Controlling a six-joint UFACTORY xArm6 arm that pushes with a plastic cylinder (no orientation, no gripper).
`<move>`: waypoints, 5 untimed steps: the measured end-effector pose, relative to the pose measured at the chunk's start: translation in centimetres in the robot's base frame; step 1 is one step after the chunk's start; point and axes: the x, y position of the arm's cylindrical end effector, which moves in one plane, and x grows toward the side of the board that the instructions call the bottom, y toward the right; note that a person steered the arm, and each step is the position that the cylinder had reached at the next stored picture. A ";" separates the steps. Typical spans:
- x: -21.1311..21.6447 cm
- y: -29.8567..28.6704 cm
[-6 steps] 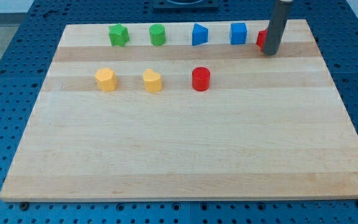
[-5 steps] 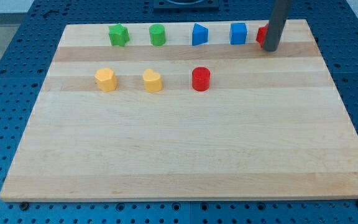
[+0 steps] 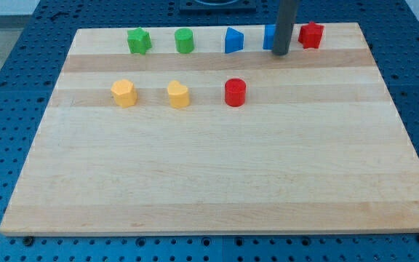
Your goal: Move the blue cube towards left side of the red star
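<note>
While we scan: my tip (image 3: 281,53) in front of blue cube (image 3: 269,37), hiding its right part
red star (image 3: 310,35): just right of our rod
end effector: bare rod, holds nothing

Rod upright — my tip (image 3: 281,53) down

1 raised view looks down across the board (image 3: 217,182).

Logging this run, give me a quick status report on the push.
My tip in front of the blue cube, hiding its right part. Red star just right of the rod. Nothing between them.
</note>
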 end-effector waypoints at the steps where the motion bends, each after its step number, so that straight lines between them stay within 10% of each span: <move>1: 0.3 -1.6; 5: -4.6 -4.5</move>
